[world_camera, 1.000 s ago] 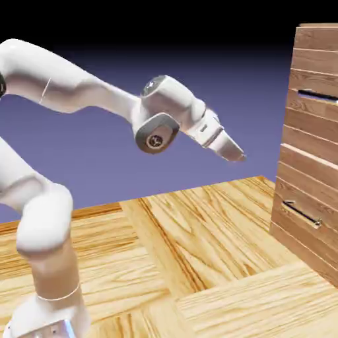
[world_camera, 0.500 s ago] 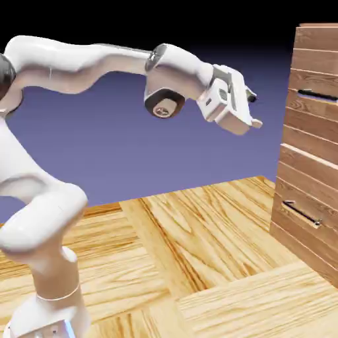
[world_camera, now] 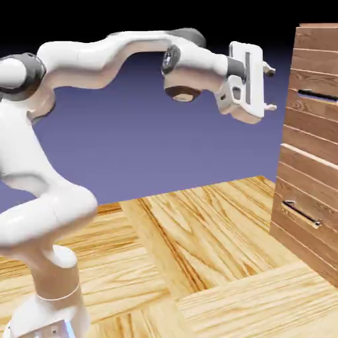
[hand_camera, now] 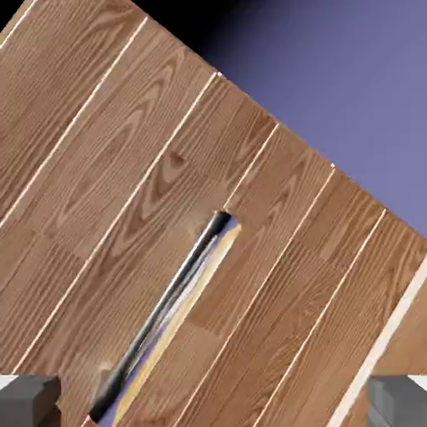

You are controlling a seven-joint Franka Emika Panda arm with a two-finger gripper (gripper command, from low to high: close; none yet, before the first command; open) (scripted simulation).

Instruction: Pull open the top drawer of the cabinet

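In the exterior view, bright light washes out much of my white arm (world_camera: 76, 56), left of the cabinet (world_camera: 307, 132), with softer grey shading along its undersides. The wooden tabletop (world_camera: 198, 237) is bright too, palest in front of the cabinet. The cabinet's planks look more evenly lit, their seams showing as thin, glaring lines. Behind it, the backdrop (world_camera: 165, 145) fades from blue-violet into black above. In my hand view, the wood grain on the cabinet is clear, and its dark bar handle (hand_camera: 158, 321) carries a grey sheen, beside a pale yellow and violet strip. Where the light comes from, I can't tell.
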